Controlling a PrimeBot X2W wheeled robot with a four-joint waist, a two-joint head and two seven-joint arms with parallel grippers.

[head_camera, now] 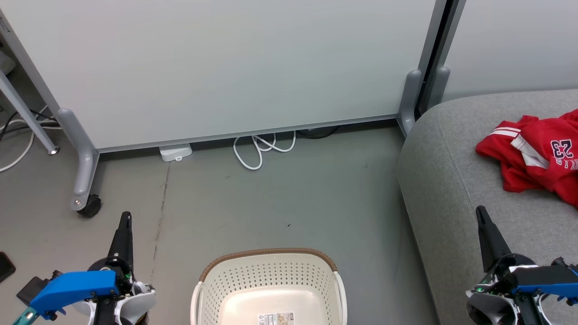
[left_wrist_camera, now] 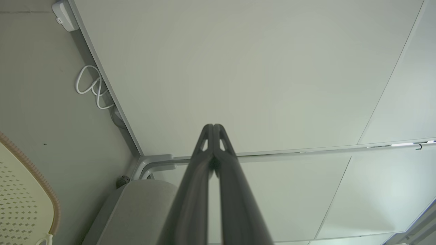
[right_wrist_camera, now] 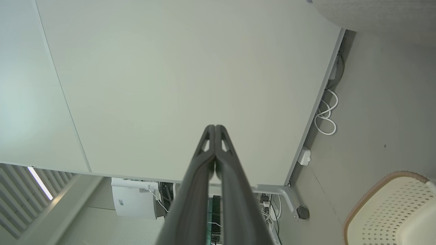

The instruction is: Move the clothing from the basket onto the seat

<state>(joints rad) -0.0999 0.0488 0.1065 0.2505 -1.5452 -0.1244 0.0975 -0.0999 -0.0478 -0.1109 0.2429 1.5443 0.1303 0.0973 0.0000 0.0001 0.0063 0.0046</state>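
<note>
In the head view the clothing (head_camera: 537, 158) lies in a red heap at about 3 o'clock, resting on the seat (head_camera: 451, 180), with the "23" facing up and part of the heap cut off by the frame edge. The basket (head_camera: 271, 266) sits on the floor at 6 o'clock. What we see of its inside is bare plastic and a paper label (head_camera: 276, 318), though its near end is out of frame.

We judge the carrying to be done, so the step in hand is to check the result and finish cleanly. The left gripper (head_camera: 126, 216) stands at 8 o'clock and the right gripper (head_camera: 480, 211) at 4 o'clock. On both, the jaws are pressed together with nothing between them, and both wrist views show the fingers meeting at the tips.

To do this well, we tilt the head down far enough to see the basket's near end before calling it finished. We cannot tell from the heap alone whether it holds both garments. The right gripper points up over the seat below the red fabric, so any move of that arm should go away from the heap to avoid dragging it.
</note>
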